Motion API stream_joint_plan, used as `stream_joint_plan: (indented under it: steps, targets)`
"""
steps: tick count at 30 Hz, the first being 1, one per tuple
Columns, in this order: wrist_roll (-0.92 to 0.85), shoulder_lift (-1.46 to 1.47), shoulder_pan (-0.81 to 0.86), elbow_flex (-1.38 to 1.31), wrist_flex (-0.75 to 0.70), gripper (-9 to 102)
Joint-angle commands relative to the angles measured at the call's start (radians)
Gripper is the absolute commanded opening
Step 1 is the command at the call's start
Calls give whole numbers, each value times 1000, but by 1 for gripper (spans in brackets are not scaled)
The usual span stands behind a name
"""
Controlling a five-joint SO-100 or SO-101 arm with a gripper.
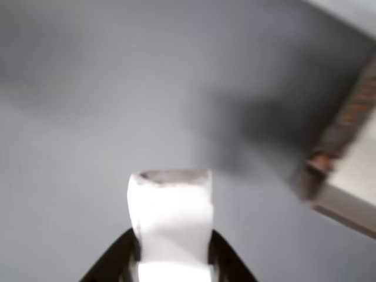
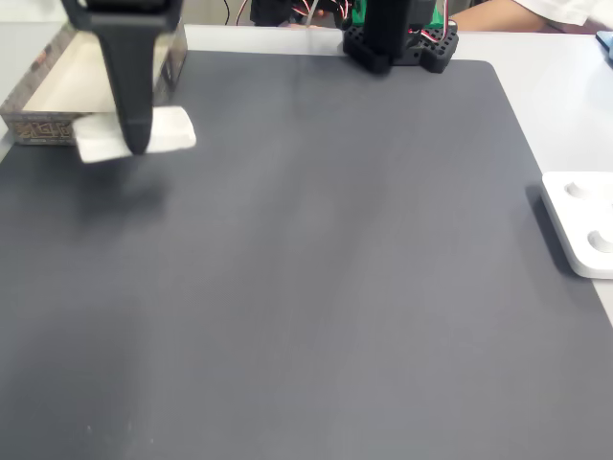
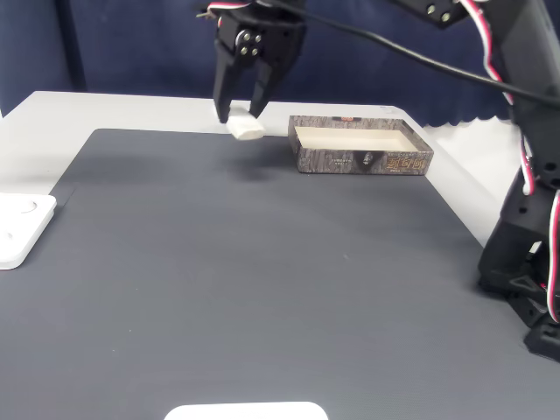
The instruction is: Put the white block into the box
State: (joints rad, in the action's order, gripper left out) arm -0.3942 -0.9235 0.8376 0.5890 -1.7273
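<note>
My gripper [image 3: 242, 114] is shut on the white block [image 3: 248, 128], which hangs a little above the dark mat, just left of the box [image 3: 360, 158] in a fixed view. In a fixed view from the opposite side, a black finger [image 2: 132, 105] crosses the white block [image 2: 168, 129], which is in front of the box's [image 2: 38, 123] near corner. The other view shows the white block [image 1: 170, 205] upright between the black fingers of the gripper [image 1: 171, 252], its scuffed end up, with the box's [image 1: 346, 117] corrugated edge at the right.
A white plate with round knobs [image 2: 579, 225] lies at the mat's edge, far from the box. The arm's base [image 2: 397, 38] stands at the mat's border. Another white object [image 3: 245, 411] sits at the mat's near edge. The dark mat [image 2: 316, 287] is wide and flat.
</note>
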Motion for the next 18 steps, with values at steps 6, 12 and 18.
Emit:
stream_joint_plan:
  steps: [6, 12, 18]
  targets:
    - [71, -172, 92, 84, -8, -2]
    - [295, -201, 230, 167, -6, -2]
    - [477, -267, 379, 219, -9, -2]
